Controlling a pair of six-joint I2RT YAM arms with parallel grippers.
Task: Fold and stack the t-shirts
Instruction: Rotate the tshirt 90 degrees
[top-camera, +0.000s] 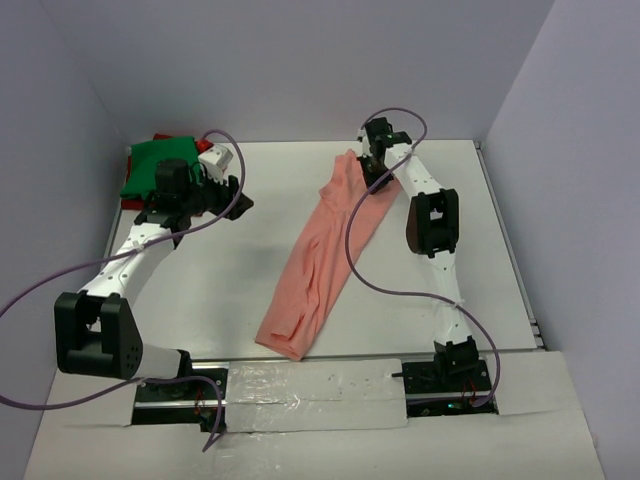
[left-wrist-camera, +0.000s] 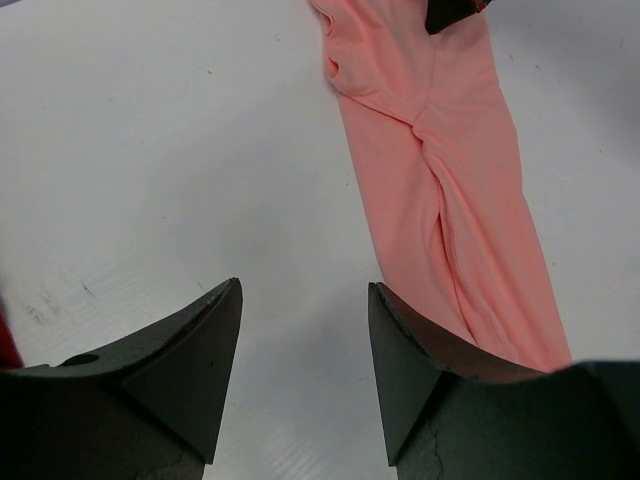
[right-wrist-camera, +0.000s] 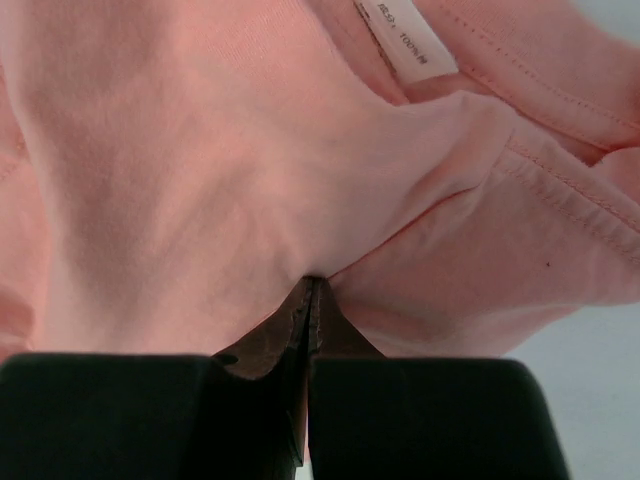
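Right wrist view: the soft, light salmon-pink t-shirt (right-wrist-camera: 200, 150) is clamped between the fingertips of the right gripper (right-wrist-camera: 308, 292), its stitched edges judged the firmest hold.

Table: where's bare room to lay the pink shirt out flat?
Widest bare patch: between the left arm and the pink shirt, toward the near edge. Another lies right of the right arm. The far-left corner is crowded by the green shirt and the open left pincer.

The dark red t-shirt (top-camera: 130, 203) lay mostly hidden under the green t-shirt (top-camera: 146, 165). The label (right-wrist-camera: 403, 40) on the salmon-pink t-shirt (right-wrist-camera: 200, 150) was too blurred to read.
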